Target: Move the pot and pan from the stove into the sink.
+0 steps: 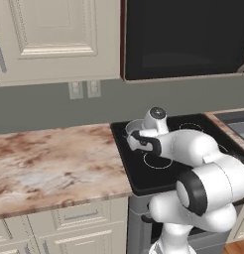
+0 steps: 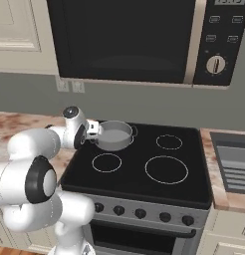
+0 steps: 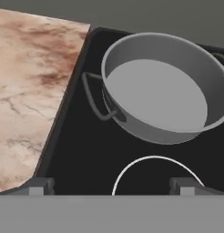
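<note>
The grey pot [image 2: 114, 135] stands on the back left burner of the black stove [image 2: 134, 185], its pale inside bare. In the hand view the pot [image 3: 164, 91] lies just ahead, its left loop handle [image 3: 93, 98] toward the counter. My gripper [image 2: 96, 132] hovers by that handle, at the pot's left side, a little short of it. It is open, and the fingertips [image 3: 38, 186] have only cooktop [image 3: 86, 150] between them. From the left, the arm covers most of the pot [image 1: 134, 125]. The pan is out of view.
A marbled brown counter [image 1: 54, 158] runs left of the stove [image 1: 144, 178]. A black microwave [image 2: 124, 40] hangs above it, and a slotted grey sink is set into the counter to the right. Black knobs [image 2: 139, 213] line the steel front.
</note>
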Robot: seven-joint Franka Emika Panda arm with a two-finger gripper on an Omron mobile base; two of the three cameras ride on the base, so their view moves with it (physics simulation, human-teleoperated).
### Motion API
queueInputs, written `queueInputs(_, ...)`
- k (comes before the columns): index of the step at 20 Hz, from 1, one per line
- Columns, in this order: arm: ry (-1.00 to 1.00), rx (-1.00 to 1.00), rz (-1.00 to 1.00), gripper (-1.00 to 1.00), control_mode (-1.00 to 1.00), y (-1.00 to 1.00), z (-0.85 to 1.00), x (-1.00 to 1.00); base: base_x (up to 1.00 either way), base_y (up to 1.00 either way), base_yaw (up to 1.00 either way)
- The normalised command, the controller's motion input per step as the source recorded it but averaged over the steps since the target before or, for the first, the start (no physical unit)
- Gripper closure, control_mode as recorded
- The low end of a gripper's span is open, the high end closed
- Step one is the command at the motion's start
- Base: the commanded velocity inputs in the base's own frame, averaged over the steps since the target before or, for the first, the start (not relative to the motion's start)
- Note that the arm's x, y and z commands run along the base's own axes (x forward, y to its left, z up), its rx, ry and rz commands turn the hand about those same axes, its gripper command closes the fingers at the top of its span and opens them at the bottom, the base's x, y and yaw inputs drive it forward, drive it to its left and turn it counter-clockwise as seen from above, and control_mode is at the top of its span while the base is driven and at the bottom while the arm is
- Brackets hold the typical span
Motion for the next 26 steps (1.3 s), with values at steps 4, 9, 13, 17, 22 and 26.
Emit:
queueInputs(4,0.0,0.01,0.0,-1.0,-1.0,-0.05,0.0,0.0,0.0,0.0,0.0)
queueInputs(9,-0.03,0.16,-0.15,-1.0,-1.0,-0.56,0.0,0.0,0.0,0.0,0.0)
queueInputs(13,-0.03,0.17,-0.27,-1.0,-1.0,-0.54,0.0,0.02,0.0,0.0,0.0)
queueInputs(17,-0.04,0.15,-0.31,-1.0,-1.0,-0.4,0.0,0.06,0.0,0.0,0.0)
queueInputs(22,-0.05,0.1,-0.17,-1.0,-1.0,-0.16,0.0,0.0,0.0,0.0,0.0)
queueInputs(26,-0.01,0.02,-0.01,-1.0,-1.0,0.0,0.0,0.04,0.0,0.0,0.0)
